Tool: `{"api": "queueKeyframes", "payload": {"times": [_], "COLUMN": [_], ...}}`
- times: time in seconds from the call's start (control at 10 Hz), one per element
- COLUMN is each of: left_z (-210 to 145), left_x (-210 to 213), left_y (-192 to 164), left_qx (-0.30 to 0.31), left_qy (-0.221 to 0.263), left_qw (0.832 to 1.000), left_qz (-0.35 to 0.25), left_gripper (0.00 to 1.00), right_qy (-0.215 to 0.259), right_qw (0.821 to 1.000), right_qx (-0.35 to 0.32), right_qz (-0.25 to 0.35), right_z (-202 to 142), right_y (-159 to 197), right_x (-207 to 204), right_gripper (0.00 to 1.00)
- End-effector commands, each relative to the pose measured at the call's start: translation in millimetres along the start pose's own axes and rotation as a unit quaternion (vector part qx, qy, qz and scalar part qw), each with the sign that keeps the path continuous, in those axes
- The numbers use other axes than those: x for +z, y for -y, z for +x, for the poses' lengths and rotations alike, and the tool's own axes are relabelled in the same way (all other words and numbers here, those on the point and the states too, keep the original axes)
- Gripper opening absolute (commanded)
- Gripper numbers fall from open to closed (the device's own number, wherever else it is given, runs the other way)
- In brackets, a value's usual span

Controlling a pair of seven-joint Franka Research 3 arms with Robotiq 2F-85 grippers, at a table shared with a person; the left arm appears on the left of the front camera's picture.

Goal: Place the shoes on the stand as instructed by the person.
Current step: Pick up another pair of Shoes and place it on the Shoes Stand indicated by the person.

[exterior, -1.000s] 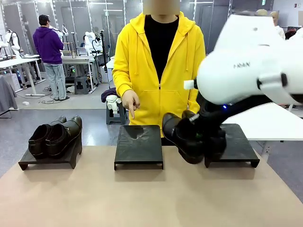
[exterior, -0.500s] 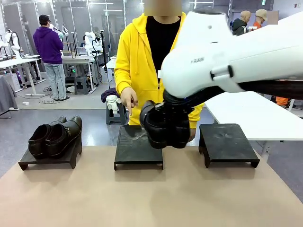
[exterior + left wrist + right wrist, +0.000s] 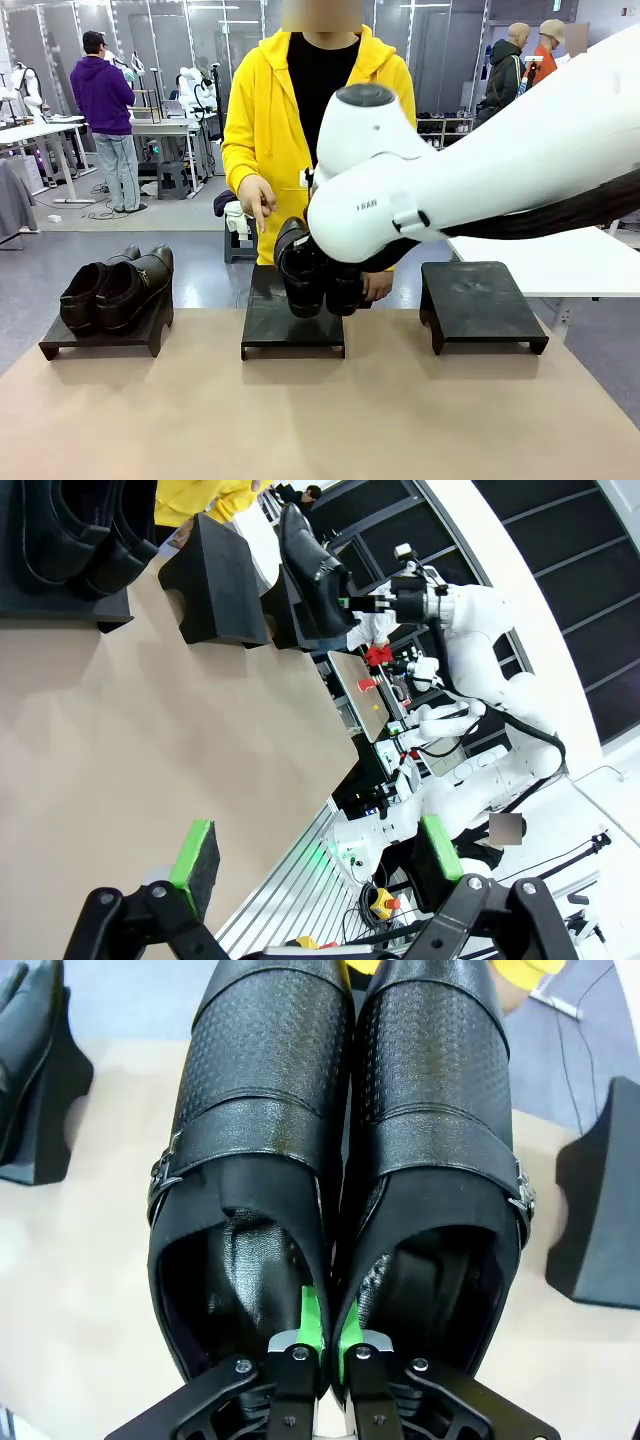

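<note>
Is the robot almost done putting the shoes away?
About halfway. One pair of glossy black leather shoes already sits on the left black stand. The right gripper is shut on the second black pair, hanging over the middle black stand where the yellow-hoodied person's hand points. Setting down and letting go remain.

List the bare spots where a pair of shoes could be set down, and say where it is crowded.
Free: the right stand, bare on top, and the wide tabletop in front of all three stands. Crowded: the left stand carries a pair; the right gripper holds the second pair over the middle stand.
</note>
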State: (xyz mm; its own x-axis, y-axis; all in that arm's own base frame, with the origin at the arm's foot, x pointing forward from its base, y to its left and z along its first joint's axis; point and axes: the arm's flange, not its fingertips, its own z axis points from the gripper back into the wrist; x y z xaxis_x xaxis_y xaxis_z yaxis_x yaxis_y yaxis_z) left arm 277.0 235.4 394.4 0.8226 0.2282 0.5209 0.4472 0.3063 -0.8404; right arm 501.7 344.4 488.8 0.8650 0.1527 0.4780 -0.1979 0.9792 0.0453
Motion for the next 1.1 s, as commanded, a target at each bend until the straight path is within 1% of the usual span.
{"api": "queueKeyframes", "payload": {"times": [0.0, 0.1, 0.3, 0.5, 0.6, 0.9, 1.0], "left_z": [-3, -3, -3, -3, -3, -3, -3], "left_x": [1, 1, 1, 1, 1, 1, 1], "left_y": [3, 3, 3, 3, 3, 3, 3], "left_qx": [-0.008, -0.008, -0.008, -0.008, -0.008, -0.008, -0.008], "left_qy": [-0.003, -0.003, -0.003, -0.003, -0.003, -0.003, -0.003], "left_qw": [1.000, 1.000, 1.000, 1.000, 1.000, 1.000, 1.000], "left_qz": [-0.005, -0.005, -0.005, -0.005, -0.005, -0.005, -0.005], "left_gripper": [1.00, 1.00, 1.00, 1.00, 1.00, 1.00, 1.00], "right_qy": [0.033, 0.042, 0.038, 0.035, 0.027, 0.032, 0.026], "right_qw": [0.999, 0.999, 0.999, 0.998, 0.998, 0.998, 0.998], "right_qx": [-0.018, -0.012, -0.012, -0.026, -0.036, -0.043, -0.045], "right_qz": [-0.010, -0.017, -0.026, -0.036, -0.033, -0.043, -0.044], "right_z": [23, 28, 37, 41, 40, 36, 32], "right_y": [-29, -35, -47, -55, -56, -61, -62], "right_x": [-20, -32, -48, -64, -72, -90, -95], "right_gripper": [0.07, 0.07, 0.07, 0.07, 0.07, 0.07, 0.07]}}
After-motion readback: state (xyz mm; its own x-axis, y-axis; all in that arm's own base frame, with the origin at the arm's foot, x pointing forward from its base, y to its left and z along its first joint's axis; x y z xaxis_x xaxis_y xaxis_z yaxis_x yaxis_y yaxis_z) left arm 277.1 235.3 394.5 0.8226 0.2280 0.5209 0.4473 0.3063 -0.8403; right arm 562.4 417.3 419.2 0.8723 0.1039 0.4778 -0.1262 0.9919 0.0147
